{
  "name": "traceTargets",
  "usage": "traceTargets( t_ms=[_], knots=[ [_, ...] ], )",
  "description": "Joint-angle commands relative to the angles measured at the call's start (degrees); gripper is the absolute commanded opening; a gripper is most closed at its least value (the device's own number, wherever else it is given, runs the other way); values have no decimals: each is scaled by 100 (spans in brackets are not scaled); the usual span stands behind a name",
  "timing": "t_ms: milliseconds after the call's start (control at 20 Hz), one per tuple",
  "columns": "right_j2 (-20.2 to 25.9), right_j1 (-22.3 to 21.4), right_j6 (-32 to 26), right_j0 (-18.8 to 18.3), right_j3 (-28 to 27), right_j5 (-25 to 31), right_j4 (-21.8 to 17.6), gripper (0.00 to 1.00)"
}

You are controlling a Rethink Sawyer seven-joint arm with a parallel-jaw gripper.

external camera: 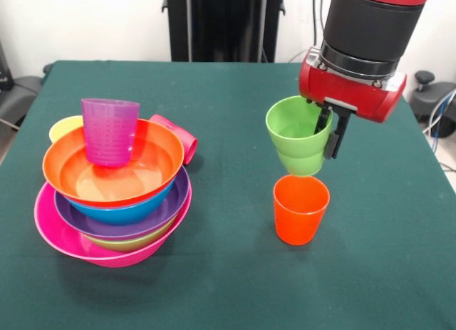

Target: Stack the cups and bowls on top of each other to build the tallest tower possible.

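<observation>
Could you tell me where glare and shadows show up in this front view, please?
Front view: soft white glare sits on the inner wall of the orange bowl and along the pink bowl rim; the orange cup and the stacked bowls cast only faint, diffuse shadows on the green table; nothing looks blurred.

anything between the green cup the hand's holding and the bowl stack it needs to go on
A pink cup lies on its side between them, right beside the tower. The green cup, held above the orange cup, has bare cloth leftward to the pink cup. The purple cup already occupies the top bowl.
</observation>
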Motion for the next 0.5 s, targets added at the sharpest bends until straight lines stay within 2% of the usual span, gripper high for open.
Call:
traceTargets(
  t_ms=[50, 150, 200, 500],
  knots=[
    [508, 220, 692, -89, 380, -268, -45, 0],
    [465, 237, 722, -59, 352, -241, -68, 0],
    [423, 254, 742, -35, 318, -228, -94, 100],
    [486, 218, 673, -75, 370, -236, -74, 100]
  ],
)
